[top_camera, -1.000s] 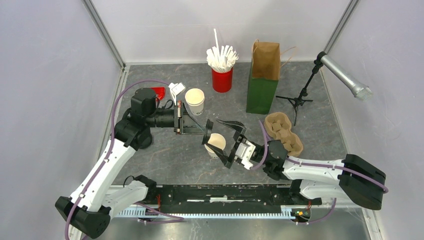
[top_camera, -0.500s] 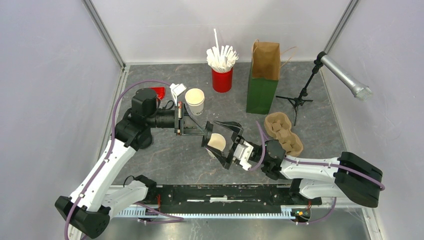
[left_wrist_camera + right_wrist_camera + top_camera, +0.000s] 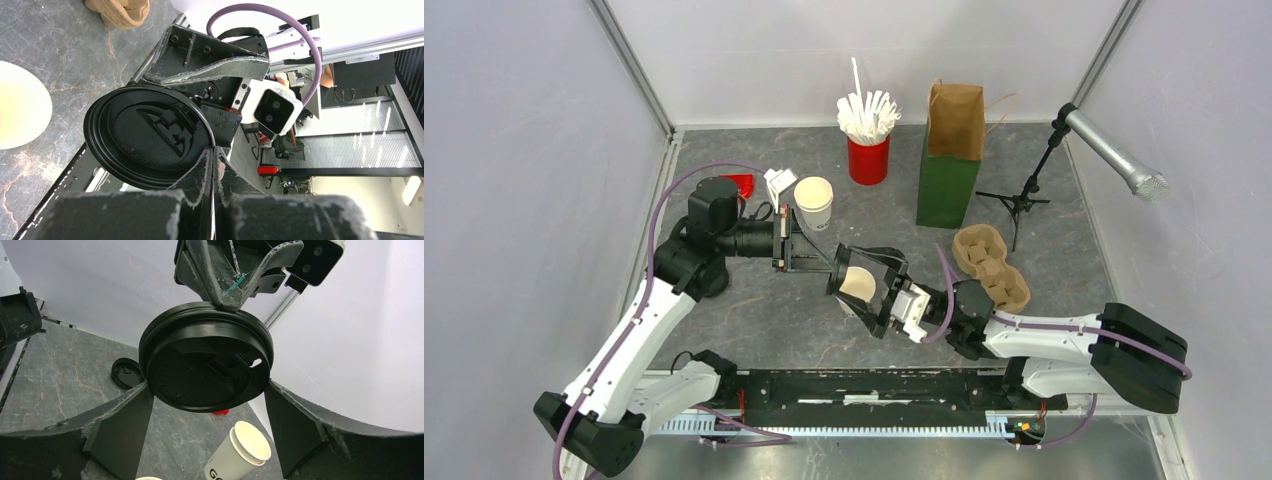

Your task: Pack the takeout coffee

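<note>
The black lid (image 3: 206, 362) hangs on edge above the table, and my left gripper (image 3: 214, 150) is shut on its rim. The same lid (image 3: 147, 142) fills the middle of the left wrist view. My right gripper (image 3: 206, 386) is open, with one finger on each side of the lid and close to its rim. Under both grippers stands the takeout coffee cup (image 3: 857, 285), lidless, its cream inside showing. From above, the left gripper (image 3: 834, 262) meets the right gripper (image 3: 854, 280) over that cup.
A stack of white cups (image 3: 813, 200) stands behind the left gripper. A loose black lid (image 3: 125, 374) lies on the table. A red cup of straws (image 3: 868, 150), a green and brown paper bag (image 3: 951, 160), a cardboard cup carrier (image 3: 989, 265) and a microphone stand (image 3: 1024, 195) stand further back and right.
My right gripper has hardly moved; its open fingers still flank the lid, and they have narrowed a little. The left gripper and the lid have stayed put.
</note>
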Controlling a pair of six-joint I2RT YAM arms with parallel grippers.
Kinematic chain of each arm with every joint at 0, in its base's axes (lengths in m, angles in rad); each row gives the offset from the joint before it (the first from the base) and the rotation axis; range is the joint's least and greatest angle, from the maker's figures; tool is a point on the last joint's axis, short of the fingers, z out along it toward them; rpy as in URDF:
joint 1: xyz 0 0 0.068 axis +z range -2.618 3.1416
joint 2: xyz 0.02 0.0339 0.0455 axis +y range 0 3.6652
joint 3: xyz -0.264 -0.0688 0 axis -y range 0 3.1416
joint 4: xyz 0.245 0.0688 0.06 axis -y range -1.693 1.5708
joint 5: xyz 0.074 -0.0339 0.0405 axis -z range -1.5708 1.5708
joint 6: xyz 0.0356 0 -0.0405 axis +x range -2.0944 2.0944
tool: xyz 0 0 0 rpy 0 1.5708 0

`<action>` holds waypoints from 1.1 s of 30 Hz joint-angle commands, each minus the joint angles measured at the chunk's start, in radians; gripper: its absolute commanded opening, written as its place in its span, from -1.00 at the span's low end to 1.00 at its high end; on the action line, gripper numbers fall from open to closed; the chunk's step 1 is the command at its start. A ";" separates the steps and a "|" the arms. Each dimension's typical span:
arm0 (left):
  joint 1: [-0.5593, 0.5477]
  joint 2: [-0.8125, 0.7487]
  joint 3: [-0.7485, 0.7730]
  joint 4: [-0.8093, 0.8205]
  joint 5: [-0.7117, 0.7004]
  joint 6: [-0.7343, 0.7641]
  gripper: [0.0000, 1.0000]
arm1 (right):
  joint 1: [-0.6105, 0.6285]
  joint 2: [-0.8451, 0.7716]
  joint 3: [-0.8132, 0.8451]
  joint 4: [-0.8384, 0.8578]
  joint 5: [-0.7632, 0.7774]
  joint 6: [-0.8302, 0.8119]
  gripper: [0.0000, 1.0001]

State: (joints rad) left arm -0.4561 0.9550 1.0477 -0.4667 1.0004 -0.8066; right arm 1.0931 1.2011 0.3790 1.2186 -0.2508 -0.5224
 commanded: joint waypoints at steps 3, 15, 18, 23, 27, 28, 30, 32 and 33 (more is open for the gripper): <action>-0.003 0.000 0.028 -0.028 0.021 0.052 -0.95 | 0.005 -0.004 -0.008 0.096 -0.012 -0.008 0.66; -0.003 0.058 0.231 -0.292 -0.316 0.280 0.82 | 0.005 -0.164 -0.036 -0.211 0.205 0.256 0.54; -0.002 0.064 0.249 -0.321 -0.493 0.323 1.00 | 0.004 -0.225 0.085 -0.578 0.342 0.373 0.52; 0.009 0.068 0.204 -0.343 -0.776 0.317 1.00 | 0.006 -0.248 0.304 -1.061 0.498 0.488 0.57; 0.025 0.053 0.135 -0.311 -0.803 0.323 1.00 | 0.005 -0.189 0.487 -1.401 0.546 0.578 0.59; 0.033 0.052 0.120 -0.311 -0.809 0.315 1.00 | 0.005 -0.169 0.529 -1.463 0.538 0.595 0.58; 0.068 0.038 0.086 -0.303 -0.786 0.278 1.00 | 0.005 -0.117 0.619 -1.573 0.509 0.620 0.57; 0.139 0.016 0.039 -0.264 -0.683 0.240 0.98 | 0.006 -0.070 0.689 -1.656 0.480 0.645 0.56; 0.182 0.005 0.008 -0.234 -0.621 0.215 0.95 | 0.006 -0.046 0.720 -1.701 0.468 0.654 0.56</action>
State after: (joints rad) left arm -0.3790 1.0107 1.1217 -0.7757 0.2729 -0.5327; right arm 1.0931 1.0832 0.9760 -0.1791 0.2337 0.0414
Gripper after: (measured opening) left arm 0.993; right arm 0.795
